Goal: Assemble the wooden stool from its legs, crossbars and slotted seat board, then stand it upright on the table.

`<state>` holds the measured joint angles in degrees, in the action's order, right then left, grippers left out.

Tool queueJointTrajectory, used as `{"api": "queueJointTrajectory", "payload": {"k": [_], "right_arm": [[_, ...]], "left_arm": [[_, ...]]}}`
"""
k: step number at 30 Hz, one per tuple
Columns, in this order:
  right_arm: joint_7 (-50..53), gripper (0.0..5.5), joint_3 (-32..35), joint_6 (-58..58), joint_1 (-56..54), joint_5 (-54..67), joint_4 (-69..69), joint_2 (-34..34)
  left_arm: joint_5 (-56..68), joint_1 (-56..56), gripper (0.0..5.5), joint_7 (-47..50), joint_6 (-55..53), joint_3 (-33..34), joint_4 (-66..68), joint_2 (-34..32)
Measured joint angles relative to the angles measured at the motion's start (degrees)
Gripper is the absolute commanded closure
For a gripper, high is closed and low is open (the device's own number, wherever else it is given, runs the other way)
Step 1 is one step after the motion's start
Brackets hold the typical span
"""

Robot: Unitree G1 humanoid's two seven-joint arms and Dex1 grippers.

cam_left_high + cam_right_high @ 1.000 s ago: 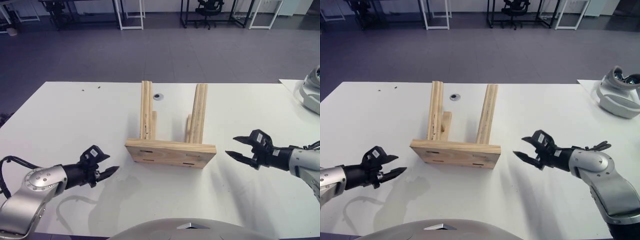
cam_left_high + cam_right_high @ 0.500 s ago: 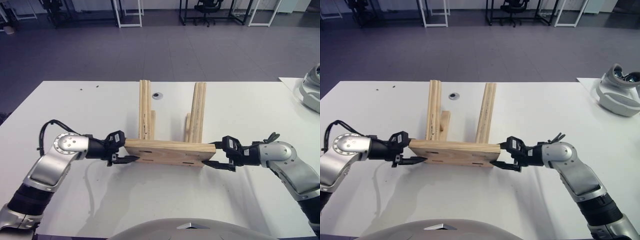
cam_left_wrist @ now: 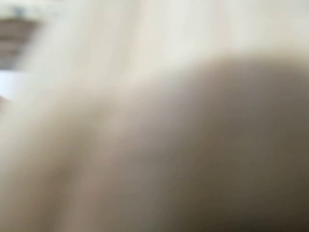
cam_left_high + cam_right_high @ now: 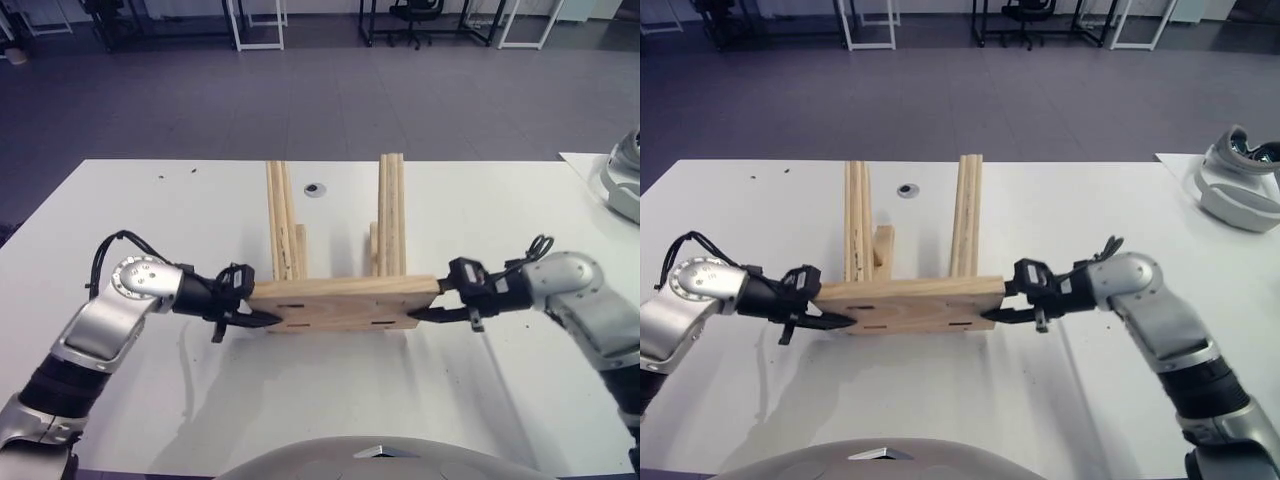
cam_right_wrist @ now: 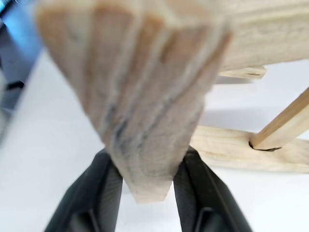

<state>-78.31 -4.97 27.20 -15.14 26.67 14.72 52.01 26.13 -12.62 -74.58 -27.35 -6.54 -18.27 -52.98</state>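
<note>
The assembled wooden stool lies on its side at the middle of the white table (image 4: 130, 215). Its slotted seat board (image 4: 345, 303) faces me and its legs (image 4: 283, 220) point away, joined by short crossbars (image 4: 302, 245). My left gripper (image 4: 251, 310) is shut on the board's left end. My right gripper (image 4: 432, 304) is shut on the board's right end. In the right wrist view the board's end (image 5: 140, 96) sits clamped between two black fingers (image 5: 94, 198). Blurred pale wood (image 3: 96, 96) lies right against the camera in the left wrist view.
A white headset (image 4: 1238, 190) rests at the table's right edge. A small dark round piece (image 4: 317, 189) lies just behind the stool's legs. A few dark specks (image 4: 175, 174) mark the far left of the table. Open tabletop lies on both sides of the stool.
Both grippers came in from the sides and closed on the ends of the seat board. The stool has since shifted slightly.
</note>
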Motion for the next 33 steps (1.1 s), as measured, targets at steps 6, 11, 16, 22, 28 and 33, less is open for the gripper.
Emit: {"api": "queueJointTrajectory", "payload": {"k": [6, 11, 16, 22, 28, 33], "right_arm": [[-9.8, 4.17, -0.6, 30.0, -14.6, 24.5, -4.5, 9.4], [-7.2, 4.16, -14.5, 53.9, -33.7, 44.7, -15.2, 12.5], [-6.3, 4.1, -32.9, 64.1, -47.0, 62.6, -20.9, 16.0], [-0.2, 2.56, -38.7, 64.9, -43.9, 65.2, -35.8, 17.0], [6.1, 1.29, -27.9, 64.9, -35.8, 61.6, -37.0, 16.6], [9.1, 0.66, -9.8, 57.9, -28.6, 53.6, -50.2, 17.6]], "left_arm": [[37.0, -6.0, 4.18, -0.9, -23.8, 5.3, 1.4, -11.9], [60.6, -21.9, 4.18, -0.2, -48.3, -3.7, 14.8, -22.4], [75.8, -26.7, 4.17, 1.1, -62.4, -11.9, 20.8, -28.2], [87.7, -10.3, 3.12, 30.0, -45.0, -1.9, 20.8, -15.1], [87.7, -1.6, 1.88, 45.2, -41.9, 10.0, 16.0, -7.5], [87.6, -1.3, 1.17, 48.2, -45.8, 21.1, 24.3, -8.4]]}}
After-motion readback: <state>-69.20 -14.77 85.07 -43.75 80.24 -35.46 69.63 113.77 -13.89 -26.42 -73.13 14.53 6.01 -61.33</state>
